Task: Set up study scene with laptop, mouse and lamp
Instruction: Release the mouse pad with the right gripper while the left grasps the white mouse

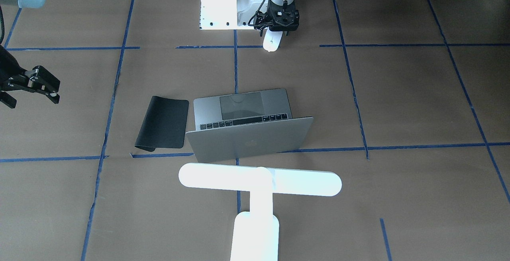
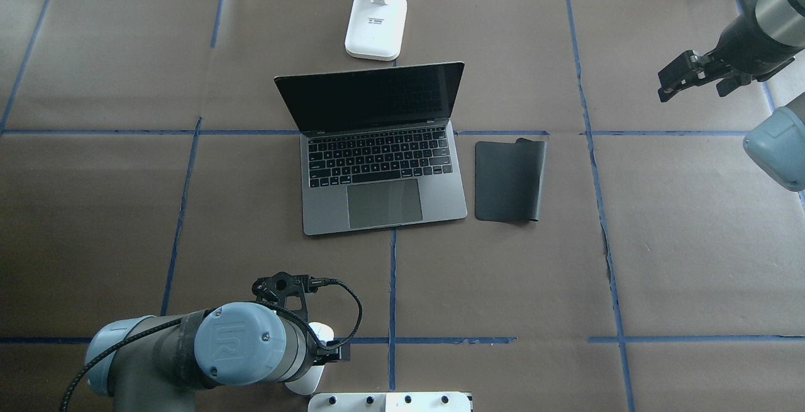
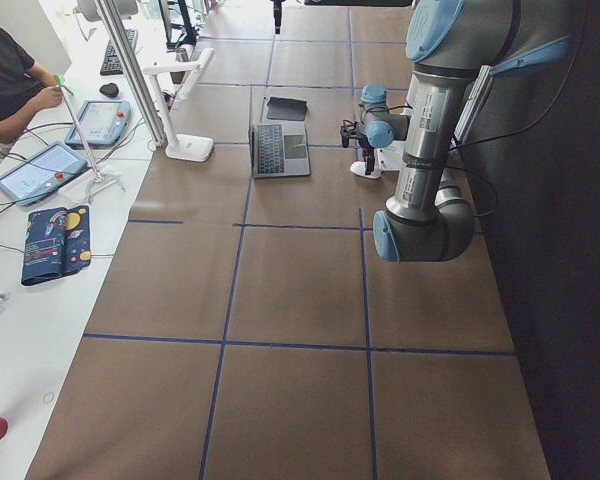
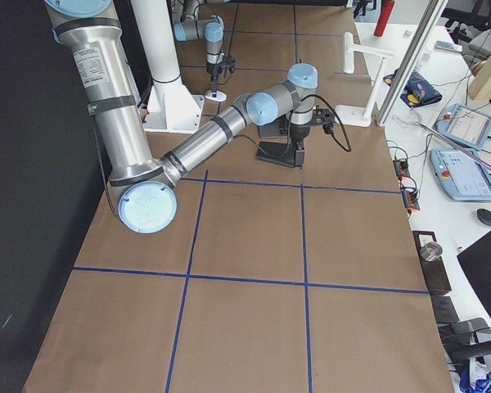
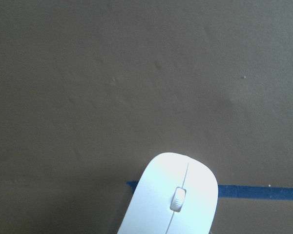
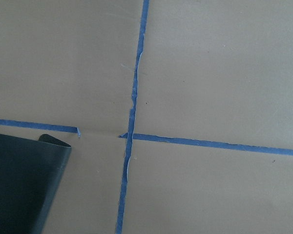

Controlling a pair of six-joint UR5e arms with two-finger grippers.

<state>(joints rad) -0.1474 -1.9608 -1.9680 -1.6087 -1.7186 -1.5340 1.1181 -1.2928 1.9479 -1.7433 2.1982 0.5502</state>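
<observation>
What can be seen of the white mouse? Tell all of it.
The mouse is a smooth white oval, plastic by its look, with a thin dark seam down its middle and a small grey scroll wheel. It seems to lie flat on the brown table paper, across a blue tape line, at the robot's side of the table. The left gripper stands over its rear end; whether it clamps the mouse cannot be told.

Brown-papered table point(image 2: 94, 211), blue tape lines point(image 2: 440, 340)
</observation>
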